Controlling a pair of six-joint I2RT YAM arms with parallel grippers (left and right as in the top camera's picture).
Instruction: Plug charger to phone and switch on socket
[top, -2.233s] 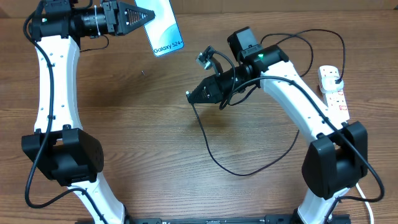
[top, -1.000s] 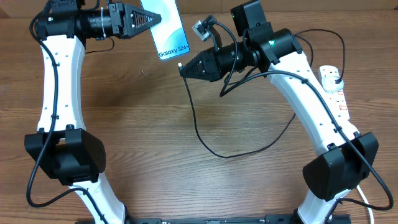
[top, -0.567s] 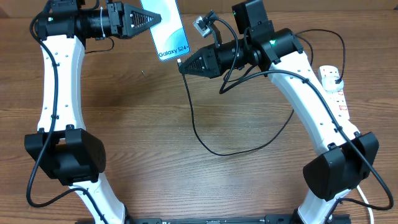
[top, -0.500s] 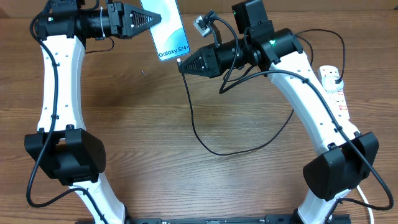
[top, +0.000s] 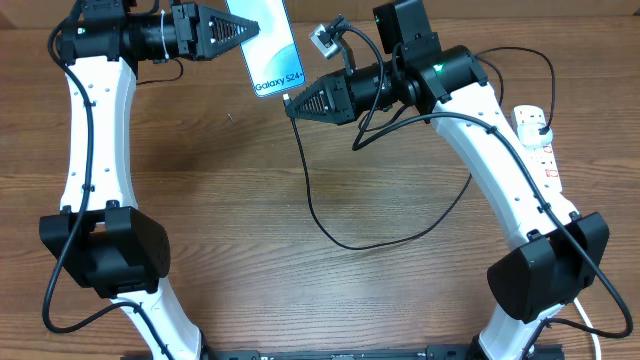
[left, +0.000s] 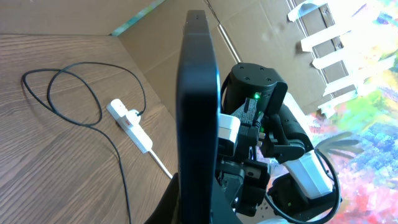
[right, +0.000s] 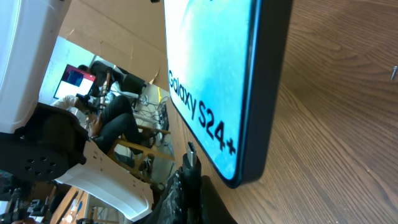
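Overhead view: the phone (top: 268, 48) is held off the table (top: 220, 200) at 12 o'clock, its lettered lower edge turned toward 5 o'clock. The left fingers (top: 235, 30) are clamped on its 9 o'clock side. The right fingers (top: 308, 102) are clamped on the connector end of the charger (top: 306, 185). They hold it just beside the phone's lower edge, at roughly 5 o'clock from it. The right wrist view shows the connector tip just below that edge, toward the screen side. Whether it has entered the port cannot be told. The cable loops across the table toward 6 o'clock, then climbs to the socket (top: 538, 142) at the 3 o'clock edge. Its plug appears to be seated there already. Judged risks:

- If the tip is off the port's line, pushing would scrape the casing, bend the connector or twist the phone in its clamp.
- Both items are held in the air, so a small slip in either hold would spoil the alignment.
- The cable passes close under the right arm, and a snag could drag the socket or pull the tip away.
- The switch appears untouched. Pressing it means letting go of one item, and the phone could then drop.

Count: one phone, one charger, one socket, two arms, two sets of fingers.
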